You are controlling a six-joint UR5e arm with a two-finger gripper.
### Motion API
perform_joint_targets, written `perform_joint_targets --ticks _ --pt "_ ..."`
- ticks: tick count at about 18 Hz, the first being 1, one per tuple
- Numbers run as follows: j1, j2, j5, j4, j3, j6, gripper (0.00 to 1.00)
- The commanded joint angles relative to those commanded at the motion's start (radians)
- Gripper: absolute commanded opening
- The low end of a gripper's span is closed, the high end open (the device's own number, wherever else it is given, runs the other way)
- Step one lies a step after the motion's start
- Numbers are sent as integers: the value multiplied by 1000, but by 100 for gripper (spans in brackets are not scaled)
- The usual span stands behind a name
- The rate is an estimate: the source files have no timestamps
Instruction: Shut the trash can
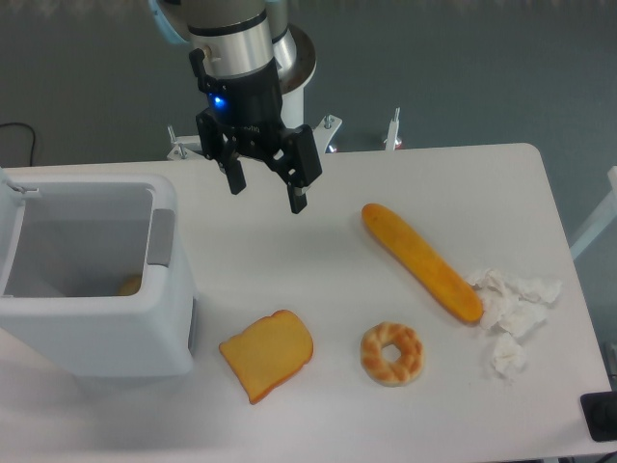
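Observation:
The trash can is a large white boxy bin at the left of the table, standing open. Its lid is swung up at the far left edge of the view. A grey latch sits on its right rim. Something small and brownish lies inside at the bottom. My gripper hangs above the table to the upper right of the bin, apart from it. Its two dark fingers are spread wide with nothing between them.
A long baguette lies right of centre. A slice of toast and a bagel lie near the front. Crumpled white paper sits by the right edge. The arm's base is behind the table.

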Motion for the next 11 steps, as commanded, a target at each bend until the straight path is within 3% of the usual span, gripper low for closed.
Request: perform_joint_targets --ticks 4,7,11 --pt "2 2 -15 2 3 -5 100" --pt "32 14 -90 2 6 -18 100" --pt "71 21 -182 3 9 -136 100"
